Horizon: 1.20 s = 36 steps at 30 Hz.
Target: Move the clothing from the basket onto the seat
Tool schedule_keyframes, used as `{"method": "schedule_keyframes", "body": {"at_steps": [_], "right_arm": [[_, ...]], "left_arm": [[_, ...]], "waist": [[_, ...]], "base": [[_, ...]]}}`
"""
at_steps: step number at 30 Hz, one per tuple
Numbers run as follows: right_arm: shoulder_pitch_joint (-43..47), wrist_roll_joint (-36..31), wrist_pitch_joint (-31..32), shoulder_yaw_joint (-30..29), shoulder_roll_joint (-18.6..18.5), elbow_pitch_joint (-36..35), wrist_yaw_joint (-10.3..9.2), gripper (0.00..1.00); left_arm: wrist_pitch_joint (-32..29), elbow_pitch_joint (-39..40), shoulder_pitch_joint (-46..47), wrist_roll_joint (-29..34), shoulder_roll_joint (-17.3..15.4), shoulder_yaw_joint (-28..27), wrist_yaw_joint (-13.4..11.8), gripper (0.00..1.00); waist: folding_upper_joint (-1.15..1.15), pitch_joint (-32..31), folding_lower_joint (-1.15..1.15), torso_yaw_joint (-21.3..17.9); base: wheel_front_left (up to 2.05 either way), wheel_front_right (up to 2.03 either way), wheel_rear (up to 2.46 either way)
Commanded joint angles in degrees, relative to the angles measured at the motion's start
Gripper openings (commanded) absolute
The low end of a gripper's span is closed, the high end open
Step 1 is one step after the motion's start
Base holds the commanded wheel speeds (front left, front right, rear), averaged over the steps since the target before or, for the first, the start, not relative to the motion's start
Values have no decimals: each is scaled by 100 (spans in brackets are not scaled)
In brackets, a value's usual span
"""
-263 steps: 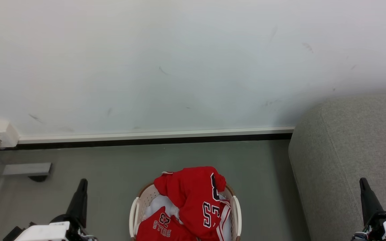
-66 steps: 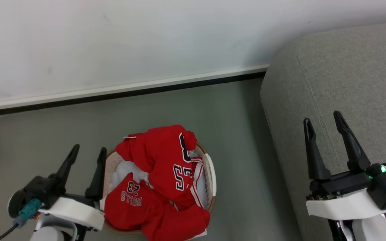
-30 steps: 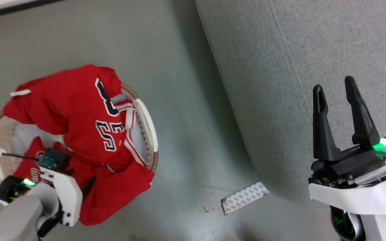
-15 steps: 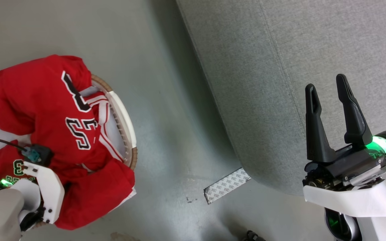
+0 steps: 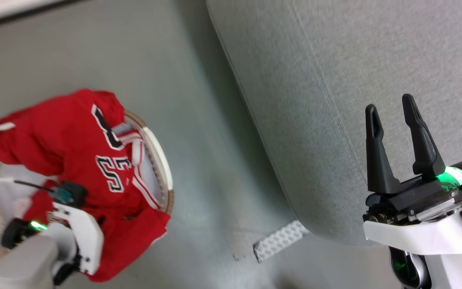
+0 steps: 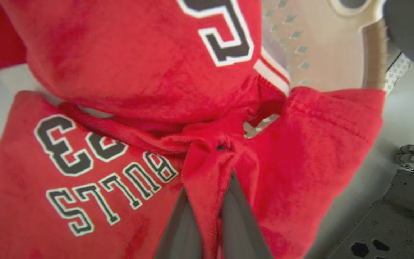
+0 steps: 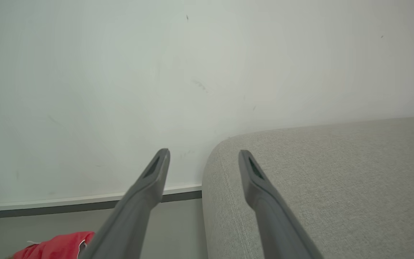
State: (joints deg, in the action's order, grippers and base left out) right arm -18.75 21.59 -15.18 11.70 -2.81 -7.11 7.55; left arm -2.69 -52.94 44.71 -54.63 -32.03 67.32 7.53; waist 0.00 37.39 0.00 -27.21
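Since a second ago the left fingers (image 6: 178, 230) have gone from wide to shut on a fold of the red clothing (image 5: 106, 160), which lies heaped in the basket (image 5: 163, 160). Lifting can likely begin; the right fingers (image 5: 377, 160) wait spread wide above the seat (image 5: 335, 80).

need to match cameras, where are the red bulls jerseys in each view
Head view: red basketball jerseys with white trim at left, heaped in the oval white plastic basket.
Left wrist view: across the middle and left, the left claw shut on a fold of them.
Right wrist view: a red scrap in the bottom left corner.
Shared landmark: large grey woven sofa, right of them in head and right wrist views.
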Motion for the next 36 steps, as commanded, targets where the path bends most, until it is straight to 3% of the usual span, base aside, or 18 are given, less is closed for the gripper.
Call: {"method": "schedule_keyframes", "body": {"at_steps": [1,10,19,22,31,36], "right_arm": [[38,-57,4,-36,-15,85,-12,100],[275,-380,4,-118,-18,518,-12,100],[607,-732,4,-321,-18,962,-12,100],[684,-798,4,-336,-19,1048,-12,100],[949,-845,5,-333,-19,1254,-12,100],[1056,-795,5,-259,-17,1305,-12,100]], "left_arm": [[84,22,-124,-46,51,65,-9,0],[919,202,-478,-346,474,249,-9,0],[1737,521,-546,-382,893,206,-9,0],[1787,719,-487,-222,940,-2,-10,0],[1782,2370,-812,758,921,-1470,-345,0],[1783,3087,-870,1126,954,-1961,-410,0]], "waist": [[0,-381,0,188],[0,-1419,0,639],[0,-2560,0,1332],[0,-2834,0,1514],[0,-3527,0,1940],[0,-3720,0,2081]], "base": [[0,0,0],[0,0,0],[0,0,0],[0,0,0],[0,0,0],[0,0,0]]}}
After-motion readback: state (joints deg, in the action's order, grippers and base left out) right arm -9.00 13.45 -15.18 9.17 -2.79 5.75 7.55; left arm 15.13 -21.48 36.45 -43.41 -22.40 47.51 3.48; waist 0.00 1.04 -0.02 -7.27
